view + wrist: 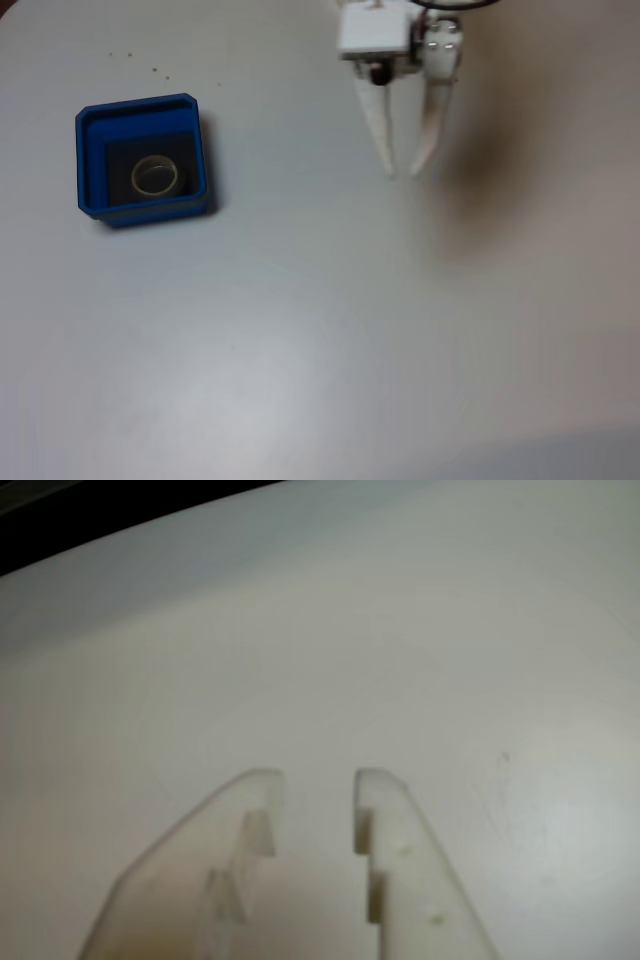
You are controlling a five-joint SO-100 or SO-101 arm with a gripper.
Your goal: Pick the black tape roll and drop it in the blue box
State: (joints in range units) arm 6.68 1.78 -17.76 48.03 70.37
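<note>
The blue box (92, 160) sits on the left side of the table in the fixed view. Inside it, on the dark floor, lies the black tape roll (156, 177), seen as a pale beige ring against the black. My gripper (403, 173) hangs at the top centre-right, well away from the box, with white fingers (375, 120) pointing down at the bare table. The fingers are slightly apart with nothing between them. In the wrist view the gripper (318, 777) shows the same narrow gap over plain white table.
The white table (330, 330) stretches wide around the box and the gripper. A few small dark specks (140, 62) lie behind the box. In the wrist view the table's far edge (120, 530) meets a dark background.
</note>
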